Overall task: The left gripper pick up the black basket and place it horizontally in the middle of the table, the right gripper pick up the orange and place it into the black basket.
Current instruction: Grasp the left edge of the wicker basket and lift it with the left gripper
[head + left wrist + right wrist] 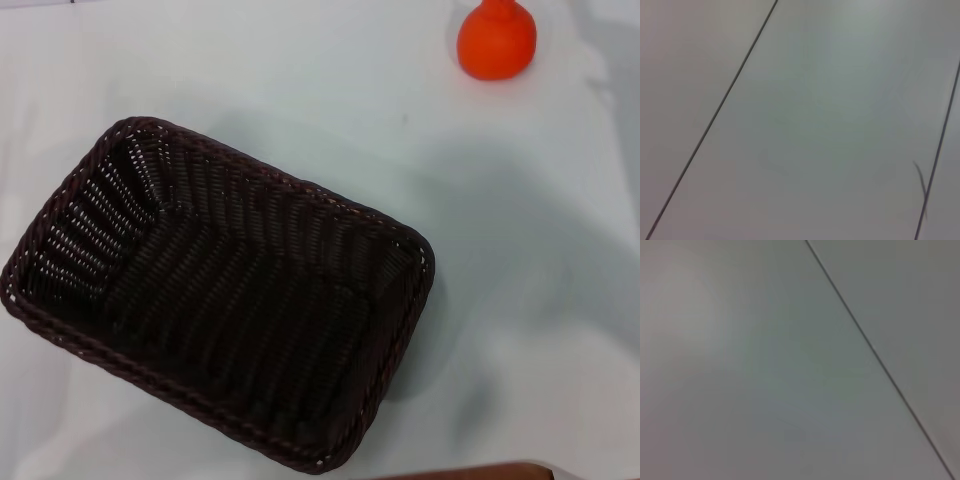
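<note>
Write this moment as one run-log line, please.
black basket: empty, angled on table | orange: on table, far right, apart from basket | left, right grippers: not in view

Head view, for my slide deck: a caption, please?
Empty black basket lying askew on the white table, orange beyond it to the right; neither hand in view.

On the table [540, 300] in front of me, the black basket [220, 290] sits left of centre and near, open side up, its long axis running from far left to near right (askew to the table edge). The orange [496, 40] rests on the table at the far right, well apart from the basket and outside it.
</note>
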`<state>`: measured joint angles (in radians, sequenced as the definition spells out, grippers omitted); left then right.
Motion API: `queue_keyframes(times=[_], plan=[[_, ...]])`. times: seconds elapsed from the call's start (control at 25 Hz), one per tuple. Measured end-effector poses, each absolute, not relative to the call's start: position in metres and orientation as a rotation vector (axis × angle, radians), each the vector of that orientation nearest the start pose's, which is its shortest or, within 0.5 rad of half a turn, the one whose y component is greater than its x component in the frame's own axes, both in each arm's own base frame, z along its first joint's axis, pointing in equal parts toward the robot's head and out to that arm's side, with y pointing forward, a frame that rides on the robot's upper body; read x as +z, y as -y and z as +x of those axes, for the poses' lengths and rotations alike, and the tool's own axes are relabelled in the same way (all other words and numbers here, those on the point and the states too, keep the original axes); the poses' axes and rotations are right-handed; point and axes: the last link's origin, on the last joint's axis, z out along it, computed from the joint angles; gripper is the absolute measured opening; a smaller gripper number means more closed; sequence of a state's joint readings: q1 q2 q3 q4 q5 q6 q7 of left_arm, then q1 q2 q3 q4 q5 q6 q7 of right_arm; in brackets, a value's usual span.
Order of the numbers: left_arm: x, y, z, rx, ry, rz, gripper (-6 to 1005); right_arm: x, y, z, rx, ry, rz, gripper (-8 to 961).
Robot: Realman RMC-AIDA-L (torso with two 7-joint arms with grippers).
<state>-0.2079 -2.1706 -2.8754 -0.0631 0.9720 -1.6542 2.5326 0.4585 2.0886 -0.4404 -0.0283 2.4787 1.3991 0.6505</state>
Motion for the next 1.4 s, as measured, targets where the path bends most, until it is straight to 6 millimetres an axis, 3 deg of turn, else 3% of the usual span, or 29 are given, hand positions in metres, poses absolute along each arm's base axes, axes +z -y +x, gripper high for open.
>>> queue_keyframes(times=[0.52,0.72,0.88,1.16,1.4], plan=[[0.042,-0.217,-0.353,-1.249,0.616,-1.137,781,0.067,-0.31,0.362,-1.549,1.134,-0.79,928],[0.068,-0.221,-0.347,-1.369,0.615,-1.384,780,0.071,-0.302,0.369,-1.53,1.108,-0.812,928],[0.105,-0.227,-0.337,-1.37,0.638,-1.618,779,0.075,-0.298,0.374,-1.512,1.089,-0.828,927],[0.156,-0.24,-0.301,-1.202,0.75,-1.992,783,0.077,-0.293,0.377,-1.489,1.08,-0.839,927],[0.183,-0.256,-0.252,-0.807,0.856,-2.265,790,0.078,-0.291,0.379,-1.474,1.059,-0.853,927]])
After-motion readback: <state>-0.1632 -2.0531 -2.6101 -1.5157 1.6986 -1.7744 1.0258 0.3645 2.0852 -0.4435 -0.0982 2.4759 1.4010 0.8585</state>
